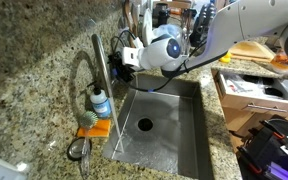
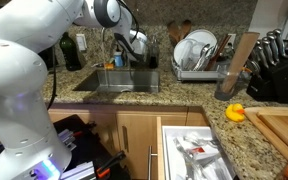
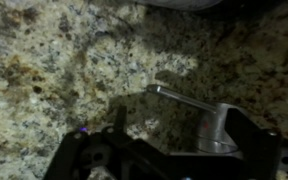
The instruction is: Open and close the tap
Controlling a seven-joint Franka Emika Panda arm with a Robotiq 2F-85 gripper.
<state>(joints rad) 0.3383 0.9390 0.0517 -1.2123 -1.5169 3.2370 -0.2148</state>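
The tap (image 1: 97,75) is a tall brushed-silver column with an arched spout, standing on the granite counter behind the steel sink (image 1: 179,130). In the other exterior view (image 2: 108,45) it is partly hidden by the arm. The wrist view shows its silver lever handle (image 3: 179,98) on a round base (image 3: 216,130). My gripper (image 3: 184,138) is open, with one dark finger on each side of the handle base. The right finger is close against the base. The gripper also shows in both exterior views (image 1: 124,58) (image 2: 139,45), right at the tap.
A clear soap bottle with a blue label (image 1: 101,103) and an orange sponge (image 1: 94,128) sit by the tap. A dish rack (image 2: 182,75), knife block (image 2: 274,65), yellow duck (image 2: 236,112) and open drawer (image 2: 194,150) lie along the counter.
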